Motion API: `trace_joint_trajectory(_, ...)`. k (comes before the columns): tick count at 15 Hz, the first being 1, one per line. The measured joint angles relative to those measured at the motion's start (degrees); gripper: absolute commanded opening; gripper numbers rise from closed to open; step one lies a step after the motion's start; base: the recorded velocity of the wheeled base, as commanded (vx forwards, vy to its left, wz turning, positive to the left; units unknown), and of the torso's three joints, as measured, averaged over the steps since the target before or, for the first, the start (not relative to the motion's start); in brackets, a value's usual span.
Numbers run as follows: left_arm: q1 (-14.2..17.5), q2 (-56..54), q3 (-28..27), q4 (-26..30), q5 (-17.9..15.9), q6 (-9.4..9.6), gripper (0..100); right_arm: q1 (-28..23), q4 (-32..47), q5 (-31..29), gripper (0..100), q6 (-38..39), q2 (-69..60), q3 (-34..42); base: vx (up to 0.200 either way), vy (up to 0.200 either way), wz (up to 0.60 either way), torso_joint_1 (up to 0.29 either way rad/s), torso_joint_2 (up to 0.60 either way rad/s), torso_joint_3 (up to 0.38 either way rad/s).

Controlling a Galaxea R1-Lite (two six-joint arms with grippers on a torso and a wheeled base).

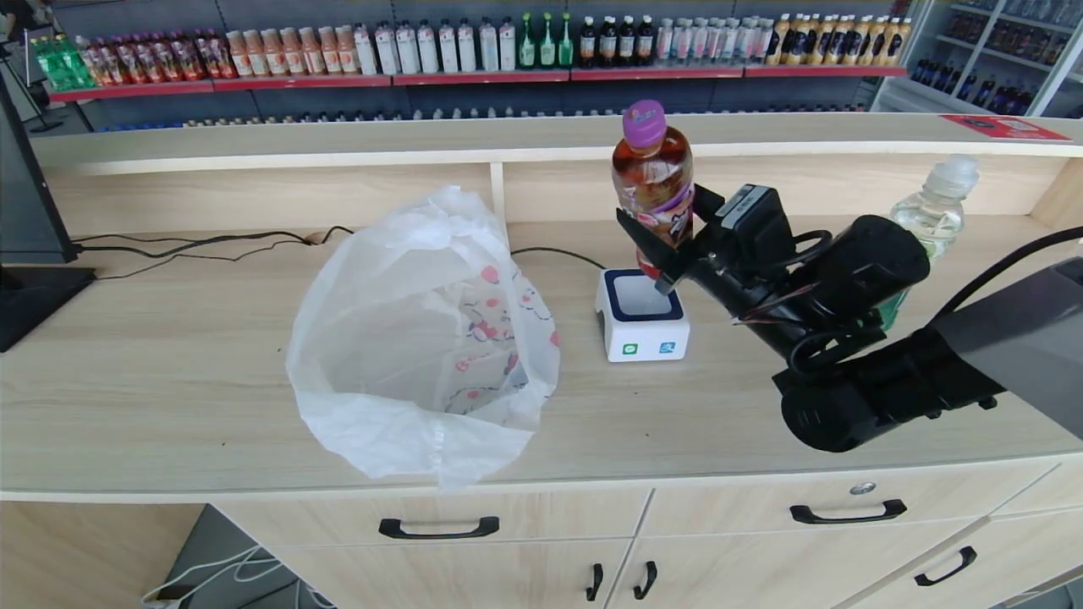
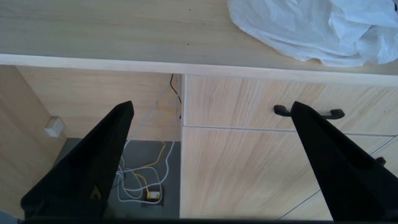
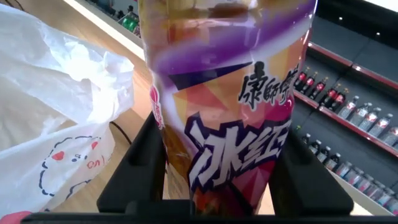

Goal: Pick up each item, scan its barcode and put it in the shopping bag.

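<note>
My right gripper (image 1: 664, 245) is shut on a tea bottle (image 1: 652, 182) with a purple cap and a purple-orange label, held upright just above the white barcode scanner (image 1: 641, 317). In the right wrist view the tea bottle (image 3: 230, 106) stands between my black fingers (image 3: 140, 158). The white shopping bag (image 1: 423, 338) lies open on the counter left of the scanner; the shopping bag (image 3: 56, 124) also shows beside the bottle. A clear bottle with a green label (image 1: 931, 220) stands at the back right, behind my right arm. My left gripper (image 2: 208, 162) hangs open out past the counter edge, above counter height, facing the drawers.
The wooden counter (image 1: 169, 338) has a raised back ledge. A black monitor base (image 1: 34, 288) and cables (image 1: 195, 245) sit at the left. Shelves of drinks (image 1: 474, 46) line the wall behind. Drawers with black handles (image 1: 438, 530) run under the counter.
</note>
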Motion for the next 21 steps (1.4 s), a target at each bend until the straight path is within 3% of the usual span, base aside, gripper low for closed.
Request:
trace_joint_trajectory(10,0.00,0.00,0.00,0.00,-0.02,0.05,100,-0.48,0.00,7.19,0,-10.53,1.88,-0.65,0.000,0.000,0.00,0.000,0.00,0.000)
trace_joint_trajectory(21,0.00,0.00,0.00,0.05,-0.02,0.05,100,-4.35,0.02,14.29,0,-12.51,2.73,-3.91,0.000,0.000,0.00,0.000,0.00,0.000)
